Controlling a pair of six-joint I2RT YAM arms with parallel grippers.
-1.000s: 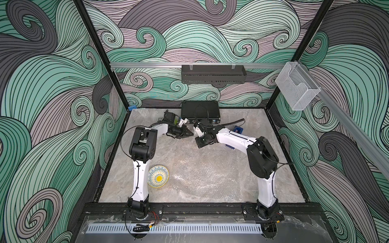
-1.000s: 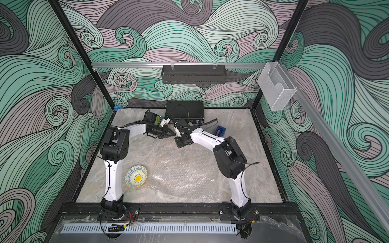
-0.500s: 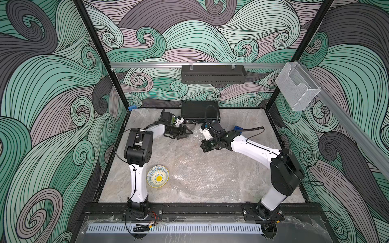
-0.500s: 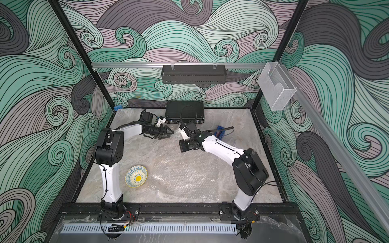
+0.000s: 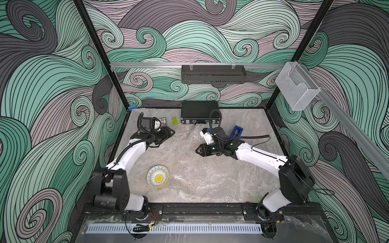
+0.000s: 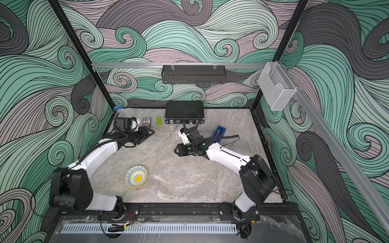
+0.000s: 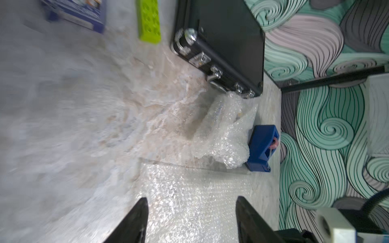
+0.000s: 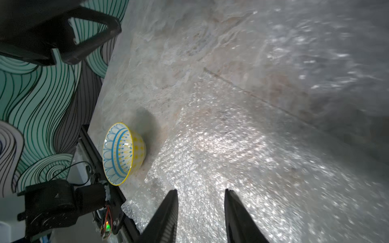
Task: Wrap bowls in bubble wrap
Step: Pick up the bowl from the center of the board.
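Observation:
A cream bowl [image 5: 157,176] [image 6: 136,176] with blue pattern, yellow rim and yellow centre stands upright at the front left of the table; the right wrist view also shows this bowl [image 8: 122,153]. Right beside it a flat sheet of bubble wrap [image 5: 202,172] [image 6: 185,174] [image 8: 231,157] lies over the table's middle. A crumpled bubble wrap bundle [image 7: 227,130] sits between the black case and the blue block; I cannot tell what it holds. My left gripper [image 5: 171,133] [image 6: 152,132] [image 7: 190,199] hangs open and empty at the back left. My right gripper [image 5: 197,150] [image 6: 175,150] [image 8: 201,190] is open and empty above the sheet's far edge.
A black case [image 5: 200,114] lies against the back wall, with a green block [image 5: 174,121] and a small dark box [image 5: 162,120] to its left. A blue block [image 5: 237,131] sits at the back right. A clear holder [image 5: 296,90] hangs on the right wall rail.
Both grippers were shut and close together by the black case. They have opened and drawn apart, the left toward the left wall, the right back toward the table's middle.

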